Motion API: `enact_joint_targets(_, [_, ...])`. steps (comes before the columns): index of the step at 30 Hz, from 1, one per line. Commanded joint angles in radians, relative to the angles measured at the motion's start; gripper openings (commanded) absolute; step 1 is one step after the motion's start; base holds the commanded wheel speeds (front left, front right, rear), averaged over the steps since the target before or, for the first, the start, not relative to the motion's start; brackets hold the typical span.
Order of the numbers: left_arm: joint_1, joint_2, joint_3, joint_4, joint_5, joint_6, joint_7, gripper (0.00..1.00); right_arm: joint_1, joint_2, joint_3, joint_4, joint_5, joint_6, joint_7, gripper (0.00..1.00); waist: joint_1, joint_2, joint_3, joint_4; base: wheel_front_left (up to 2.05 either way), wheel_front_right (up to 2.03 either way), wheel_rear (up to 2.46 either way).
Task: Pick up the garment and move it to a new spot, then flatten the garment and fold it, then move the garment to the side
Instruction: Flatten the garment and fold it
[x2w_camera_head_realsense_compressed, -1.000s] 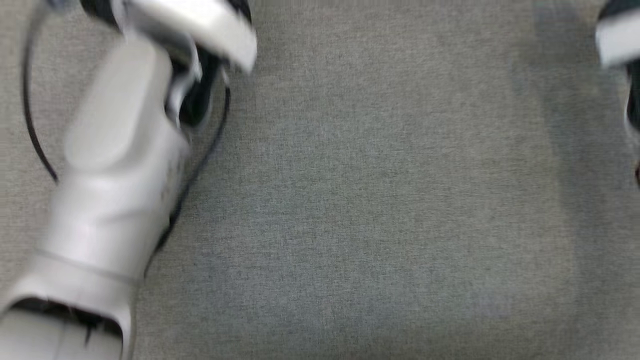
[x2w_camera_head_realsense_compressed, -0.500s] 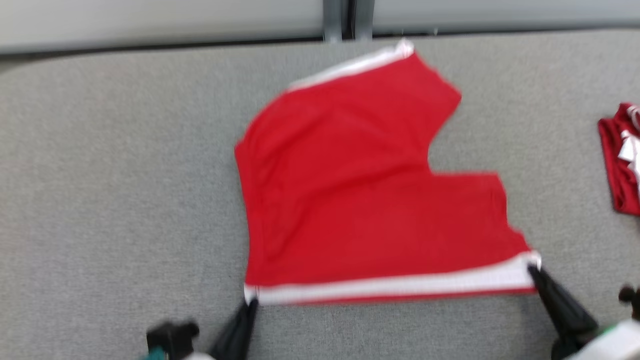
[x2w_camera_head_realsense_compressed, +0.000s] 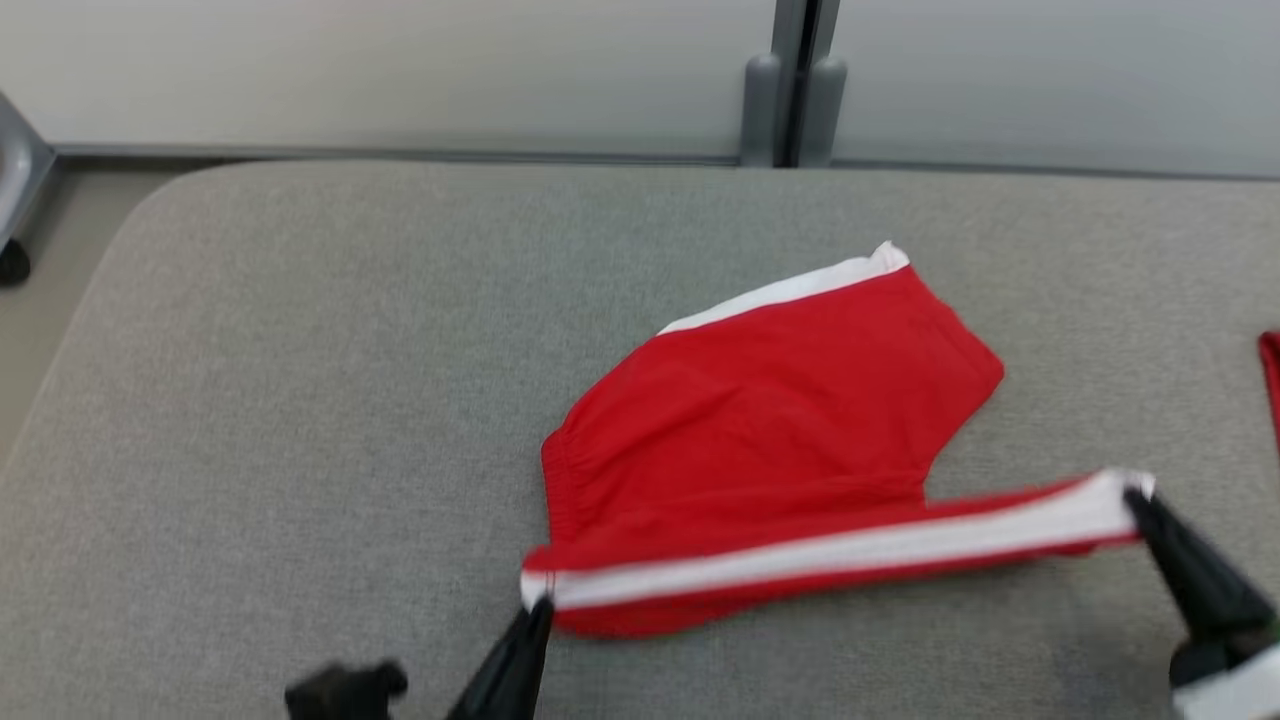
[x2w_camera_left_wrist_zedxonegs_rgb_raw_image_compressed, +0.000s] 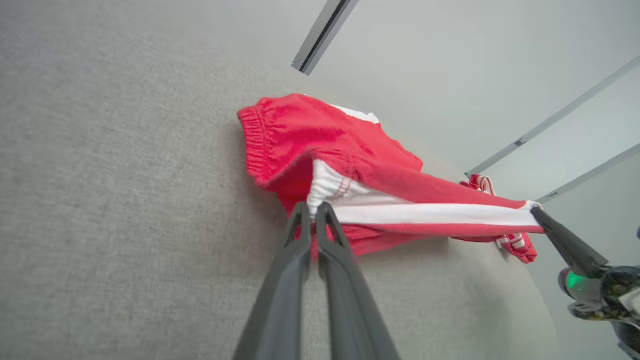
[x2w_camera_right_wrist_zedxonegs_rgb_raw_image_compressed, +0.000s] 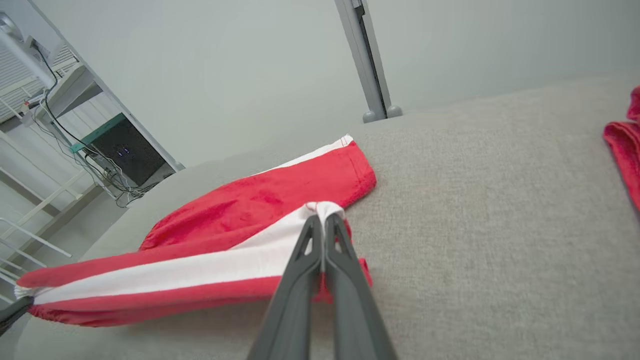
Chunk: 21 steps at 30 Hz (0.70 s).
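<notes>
The garment, a pair of red shorts with a white side stripe, lies right of the middle of a grey padded surface covered in woven cloth. The surface's far-left corner is rounded. The striped side of the garment is lifted and pulled taut along the near edge between the 2 grippers, while the rest sags onto the cloth behind it.

The left gripper has its 2 fingers pressed together on the stripe's waistband end. The right gripper is pinched the same way on the stripe's hem end. A second red garment lies at the right edge, well apart.

Behind the far edge stand pale grey wall panels, joined by a grey post. Past the left edge are beige floor and a caster wheel. The right wrist view shows a black box on the floor with trailing cables.
</notes>
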Motion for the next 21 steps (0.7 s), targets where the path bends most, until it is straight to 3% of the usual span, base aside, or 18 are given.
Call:
enact_joint_targets(1, [-0.054, -0.001, 0.014, -0.010, 0.003, 0.004, 0.012, 0.00, -0.054, -0.014, -0.009, 0.002, -0.006, -0.005, 0.020, 0.00, 0.0000, 0.0000, 0.056, 0.032, 0.00, 0.00, 0.00])
enact_joint_targets(9, [-0.347, -0.084, -0.014, 0.077, 0.002, 0.000, 0.150, 0.00, -0.392, -0.086, -0.006, 0.091, -0.017, -0.003, 0.202, 0.00, 0.0000, 0.0000, 0.230, 0.141, 0.00, 0.00, 0.00])
enact_joint_targets(21, [-0.603, -0.178, -0.044, 0.313, 0.040, -0.032, 0.166, 0.00, -0.724, -0.126, 0.125, 0.266, -0.034, -0.003, 0.302, 0.00, 0.0000, 0.0000, 0.325, 0.211, 0.00, 0.00, 0.00])
